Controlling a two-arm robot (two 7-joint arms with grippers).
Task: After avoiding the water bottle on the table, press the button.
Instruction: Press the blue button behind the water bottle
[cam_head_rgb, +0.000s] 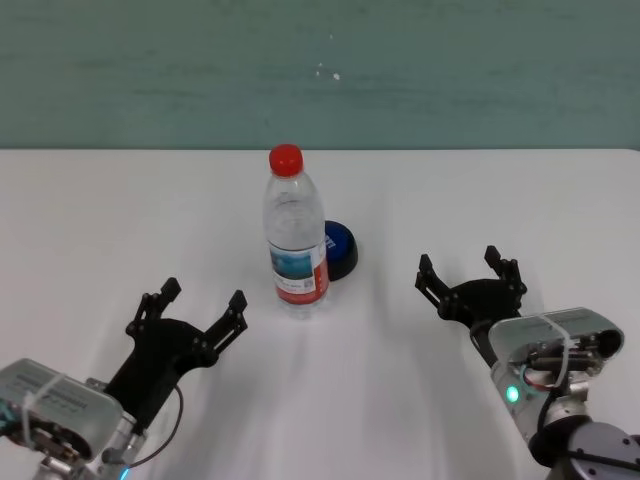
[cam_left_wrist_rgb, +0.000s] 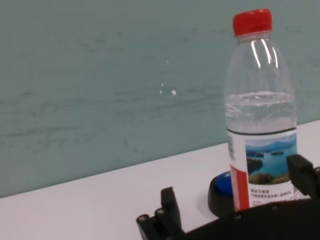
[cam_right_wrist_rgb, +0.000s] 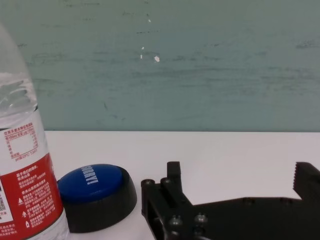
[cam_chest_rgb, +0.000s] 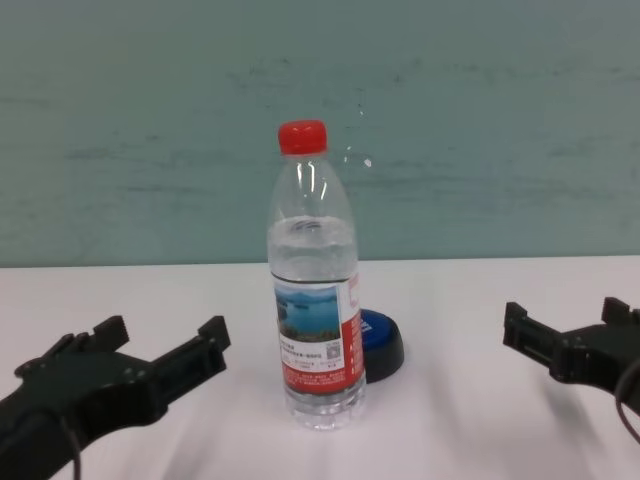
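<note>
The water bottle (cam_head_rgb: 295, 245) stands upright mid-table, with a red cap and a red-and-white lake label; it also shows in the chest view (cam_chest_rgb: 314, 285), the left wrist view (cam_left_wrist_rgb: 261, 115) and the right wrist view (cam_right_wrist_rgb: 22, 165). The blue button (cam_head_rgb: 339, 247) with a black base sits just behind and to the right of the bottle, partly hidden by it (cam_chest_rgb: 380, 343) (cam_right_wrist_rgb: 97, 194) (cam_left_wrist_rgb: 222, 192). My left gripper (cam_head_rgb: 200, 300) is open and empty, near left of the bottle (cam_chest_rgb: 165, 345). My right gripper (cam_head_rgb: 468, 270) is open and empty, right of the button (cam_chest_rgb: 565, 325).
The white table (cam_head_rgb: 120, 220) stretches wide to both sides. A teal wall (cam_head_rgb: 320, 70) stands behind its far edge.
</note>
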